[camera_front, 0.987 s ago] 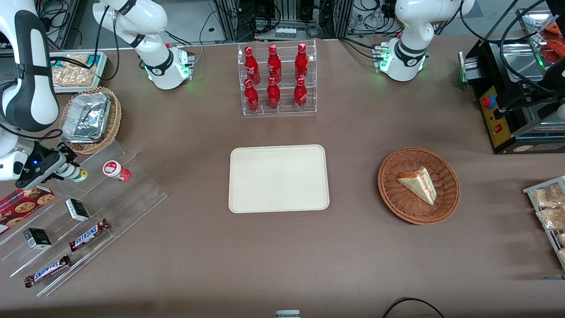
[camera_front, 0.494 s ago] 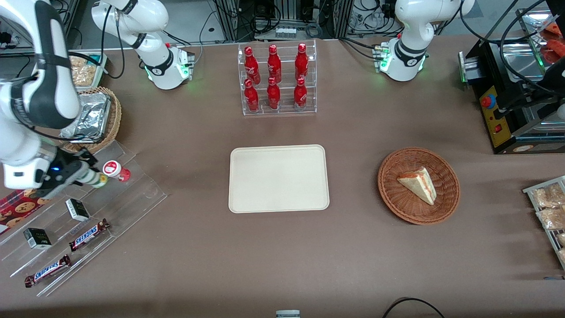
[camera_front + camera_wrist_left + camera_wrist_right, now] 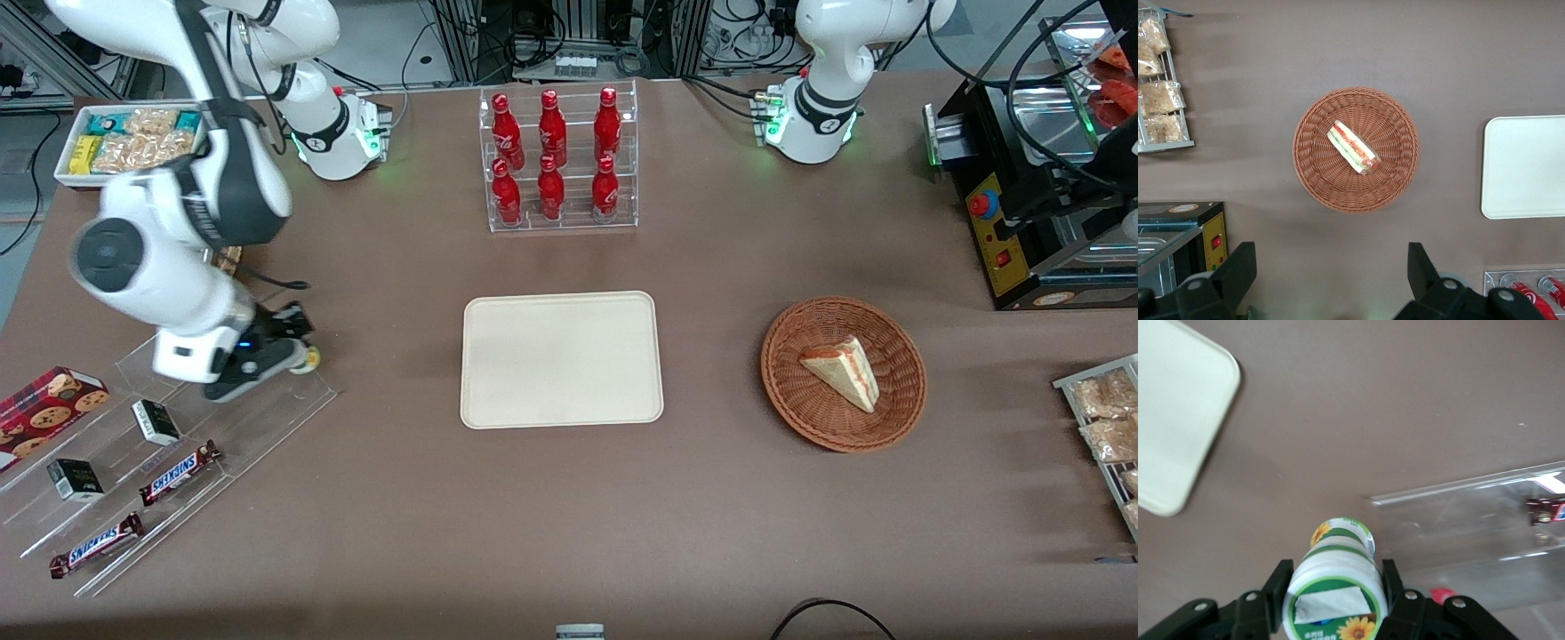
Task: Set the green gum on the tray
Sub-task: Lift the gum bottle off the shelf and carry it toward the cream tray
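Note:
My right gripper (image 3: 298,354) is shut on the green gum (image 3: 1336,577), a small bottle with a white lid marked green and a green-and-white body. The black fingers (image 3: 1276,585) press on both sides of it just below the lid. In the front view only the bottle's end (image 3: 311,358) shows past the gripper, above the edge of the clear acrylic stand (image 3: 222,418). The cream-beige tray (image 3: 561,359) lies flat at the table's middle, a good way from the gripper toward the parked arm's end. Its rounded corner also shows in the right wrist view (image 3: 1178,420). The tray is bare.
The stepped stand holds Snickers bars (image 3: 179,472), small dark boxes (image 3: 156,421) and a cookie pack (image 3: 44,404). A rack of red bottles (image 3: 556,160) stands farther from the front camera than the tray. A wicker basket (image 3: 843,373) holds a sandwich. A white snack bin (image 3: 124,142) sits near the working arm's base.
My gripper has carried the green gum up off the stand's upper step and sideways toward the tray. The arm now hides the red-lidded bottle and the foil basket.

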